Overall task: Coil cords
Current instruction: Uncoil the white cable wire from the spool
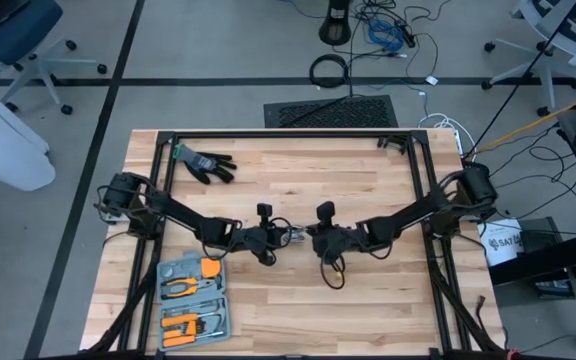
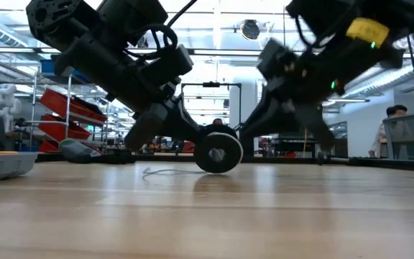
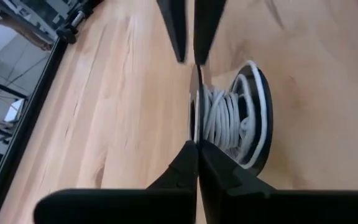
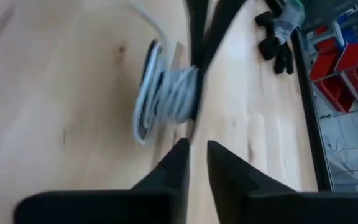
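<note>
Both grippers meet mid-table in your high view: left gripper and right gripper flank the cord spool, the left one gripping it.

Low view: the spool stands on edge on the table, axle level, with loose white cord trailing toward your left arm.

Left wrist view: fingers pressed together on one flange of the spool.

Right wrist view: jaws slightly parted, the spool just ahead, ungripped.

High view straight down over whole worktop, low view level across its surface toward room, both wrist views close, sharing the cord spool at centre.
</note>
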